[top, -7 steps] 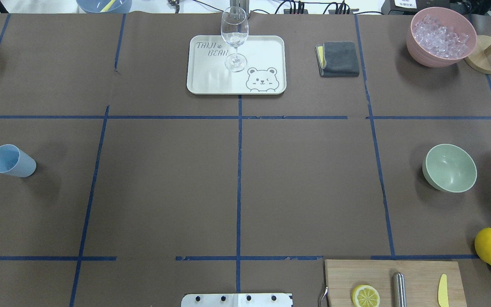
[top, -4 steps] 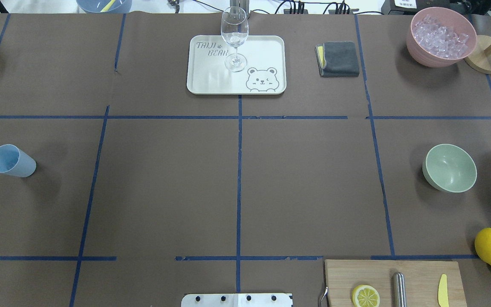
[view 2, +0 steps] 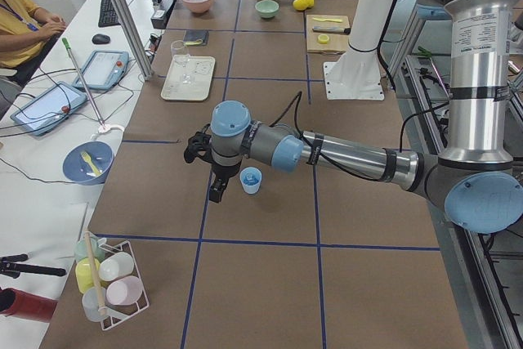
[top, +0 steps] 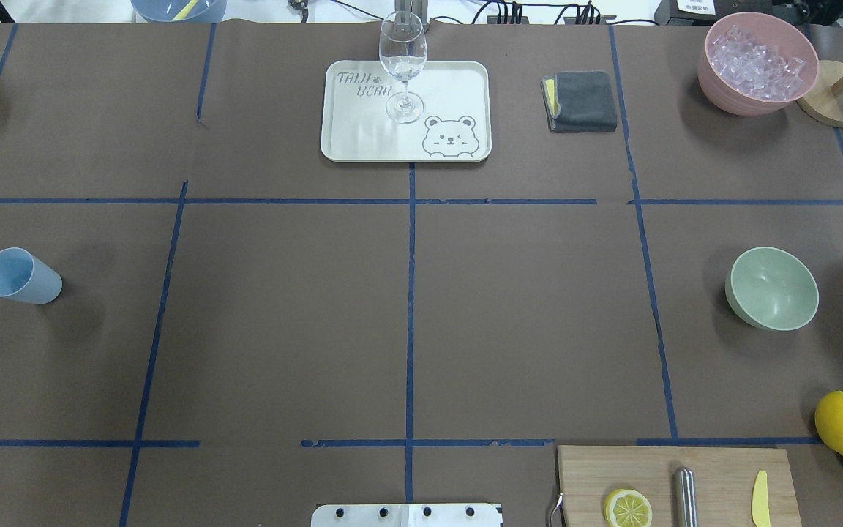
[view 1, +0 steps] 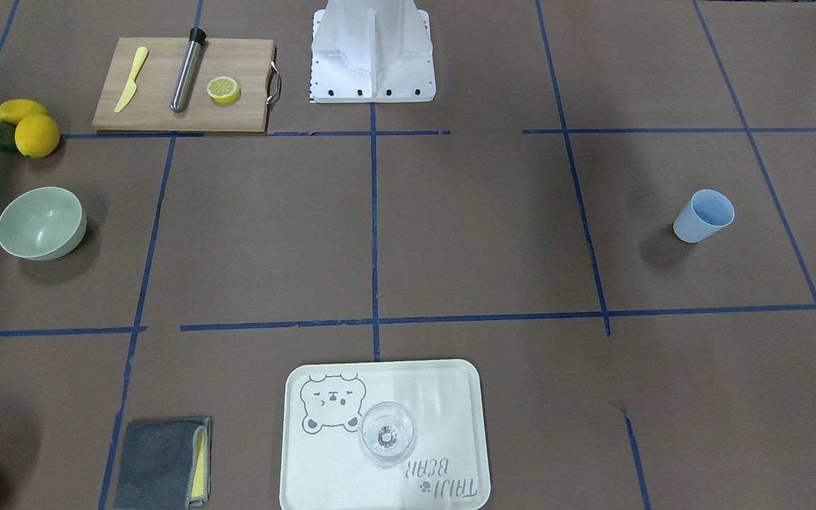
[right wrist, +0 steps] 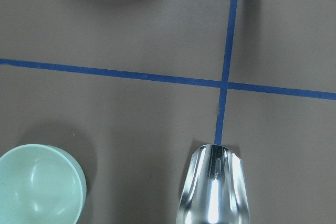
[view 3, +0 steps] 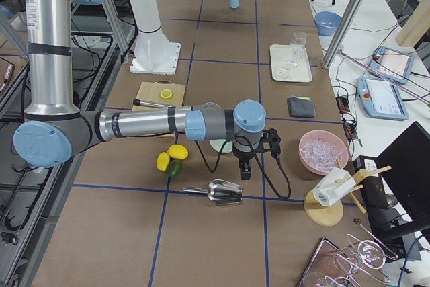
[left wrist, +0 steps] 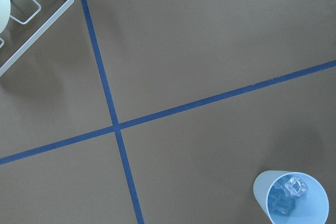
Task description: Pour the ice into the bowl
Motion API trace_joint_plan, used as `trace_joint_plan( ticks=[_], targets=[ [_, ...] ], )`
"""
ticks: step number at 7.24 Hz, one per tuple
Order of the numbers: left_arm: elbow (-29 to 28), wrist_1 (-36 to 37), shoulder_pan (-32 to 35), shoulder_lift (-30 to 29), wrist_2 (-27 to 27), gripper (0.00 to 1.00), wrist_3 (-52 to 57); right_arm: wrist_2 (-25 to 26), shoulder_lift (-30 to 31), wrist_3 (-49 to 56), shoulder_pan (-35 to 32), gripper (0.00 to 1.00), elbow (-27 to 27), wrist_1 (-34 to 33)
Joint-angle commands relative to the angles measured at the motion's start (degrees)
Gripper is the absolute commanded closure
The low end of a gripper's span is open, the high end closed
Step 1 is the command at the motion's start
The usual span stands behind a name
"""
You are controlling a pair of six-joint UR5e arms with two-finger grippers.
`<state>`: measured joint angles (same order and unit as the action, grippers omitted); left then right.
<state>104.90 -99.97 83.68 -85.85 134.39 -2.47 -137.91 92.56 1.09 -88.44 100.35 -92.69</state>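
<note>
While left arm (view 2: 351, 155) and right arm (view 3: 144, 124) reach level, right gripper (view 3: 246, 173) hangs beside matte round bowl (top: 771, 287), left gripper (view 2: 216, 192) well apart from it | glossy ice (left wrist: 290, 192) in blue cup (left wrist: 310, 203) | grips: I cannot tell.

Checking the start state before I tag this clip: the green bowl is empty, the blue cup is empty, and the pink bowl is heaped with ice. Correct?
Not quite: the blue cup is not empty. The left wrist view shows a few clear ice cubes inside it. The green bowl is empty and the pink bowl is heaped with ice, as you said.
</note>
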Motion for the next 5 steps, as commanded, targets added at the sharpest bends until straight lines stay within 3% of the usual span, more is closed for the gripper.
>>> trace_joint_plan(
  ticks=[1,3,5],
  targets=[
    [0.13,-0.05,-0.18,0.95,0.26,0.0,-0.08,-0.16,0.7,0.67,0.11,0.0,0.63,0.49],
    [-1.36,-4.5,-0.97,0.5,0.26,0.0,0.27,-0.78,1.49,-0.2,1.16,0.0,0.98,0.67],
    [-1.02,-6.11,-1.06,0.95,0.35,0.0,0.36,-6.11,2.98,-4.31,6.14,0.0,2.65,1.71]
  ],
)
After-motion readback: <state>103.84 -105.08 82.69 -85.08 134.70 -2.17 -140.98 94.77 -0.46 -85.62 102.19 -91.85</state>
